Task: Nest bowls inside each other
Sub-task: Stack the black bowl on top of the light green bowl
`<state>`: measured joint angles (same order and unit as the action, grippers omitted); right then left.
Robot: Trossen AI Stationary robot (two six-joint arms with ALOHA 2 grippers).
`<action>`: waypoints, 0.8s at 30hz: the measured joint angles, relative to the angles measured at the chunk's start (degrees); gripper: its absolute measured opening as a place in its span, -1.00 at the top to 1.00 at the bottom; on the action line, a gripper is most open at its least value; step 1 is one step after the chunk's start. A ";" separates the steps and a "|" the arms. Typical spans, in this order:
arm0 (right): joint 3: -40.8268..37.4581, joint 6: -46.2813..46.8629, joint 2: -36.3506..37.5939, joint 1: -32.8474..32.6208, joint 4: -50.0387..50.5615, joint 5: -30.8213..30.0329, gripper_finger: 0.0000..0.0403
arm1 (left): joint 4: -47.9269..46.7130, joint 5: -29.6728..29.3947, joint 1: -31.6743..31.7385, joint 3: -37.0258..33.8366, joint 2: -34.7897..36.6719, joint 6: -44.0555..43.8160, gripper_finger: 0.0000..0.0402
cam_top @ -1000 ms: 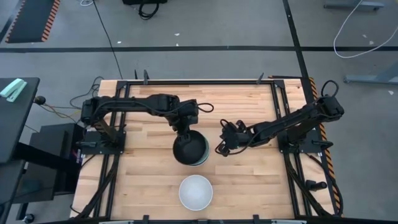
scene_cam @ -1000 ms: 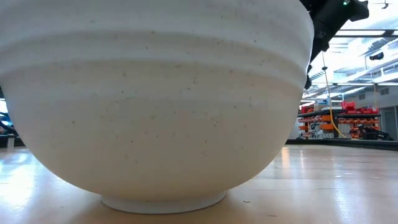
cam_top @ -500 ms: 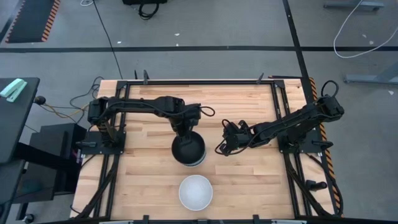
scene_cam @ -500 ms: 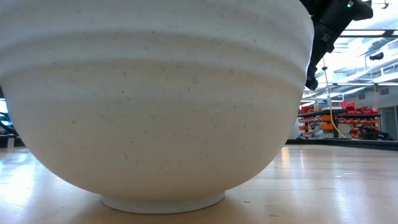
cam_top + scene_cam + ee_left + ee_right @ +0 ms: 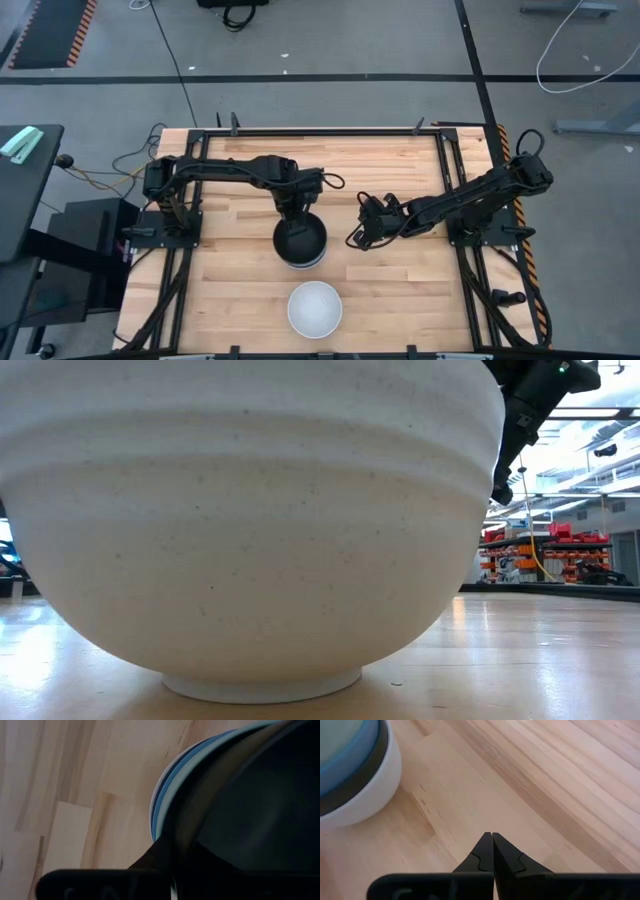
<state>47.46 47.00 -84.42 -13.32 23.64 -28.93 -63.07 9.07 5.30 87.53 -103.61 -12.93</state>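
A stack of nested bowls (image 5: 300, 243) sits mid-table with a black bowl on top. In the right wrist view the stack (image 5: 350, 775) shows blue, black and white layers. One white bowl (image 5: 315, 309) stands alone on its foot by the near edge and fills the low view (image 5: 250, 530). My left gripper (image 5: 297, 214) is shut on the black bowl's far rim. My right gripper (image 5: 354, 241) is shut and hovers just right of the stack, touching nothing. My left gripper holds only the black bowl, at its far rim (image 5: 172, 837), coming from above and pointing down. One finger (image 5: 152, 857) lies outside the black bowl's wall; the other is lost against the black bowl's inside. Whether the black bowl is lifted, I cannot tell.
Bare wooden table lies on all sides of the stack and the white bowl. A black metal frame (image 5: 320, 131) runs along the table's edges. The right arm (image 5: 535, 405) shows at the low view's upper right.
The black bowl and my left gripper have shifted a little toward the table's left. My right gripper has stayed where it was, shut.
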 joint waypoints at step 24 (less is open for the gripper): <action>0.00 0.81 0.00 0.00 -0.15 0.00 0.97 | -1.66 0.18 -2.71 11.50 0.24 -0.82 0.48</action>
<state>47.46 47.81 -84.42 -13.32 23.49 -28.93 -64.74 9.24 2.59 99.02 -103.37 -13.74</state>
